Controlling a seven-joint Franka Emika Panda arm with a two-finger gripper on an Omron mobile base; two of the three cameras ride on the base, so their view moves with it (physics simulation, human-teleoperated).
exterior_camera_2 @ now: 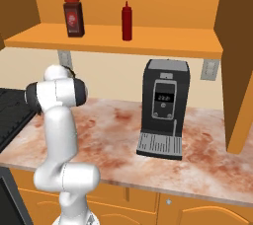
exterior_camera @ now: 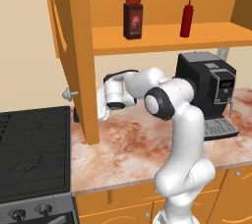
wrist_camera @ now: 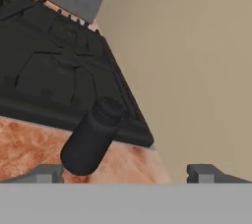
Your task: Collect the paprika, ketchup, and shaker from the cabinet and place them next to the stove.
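The small black shaker [wrist_camera: 93,137] stands on the marbled counter right beside the stove [wrist_camera: 49,70], near the back wall. My gripper [wrist_camera: 127,174] is open just short of it, and its fingertips [wrist_camera: 47,173] touch nothing. The shaker sits a little to one side of the gap's middle. The paprika [exterior_camera: 133,17] [exterior_camera_2: 73,16], a dark jar with a red cap, and the slim red ketchup [exterior_camera: 186,19] [exterior_camera_2: 127,20] stand upright on the cabinet shelf [exterior_camera: 162,39] [exterior_camera_2: 123,44]. My hand [exterior_camera: 115,95] reaches low under that shelf, with its fingers hidden behind the open cabinet door [exterior_camera: 78,56].
A black coffee machine [exterior_camera: 209,90] [exterior_camera_2: 163,108] stands on the counter right of the arm. The cabinet door hangs down in front of the counter's left end. The stove [exterior_camera: 32,154] [exterior_camera_2: 10,115] lies left of the counter [exterior_camera: 133,154], with knobs on its grey front.
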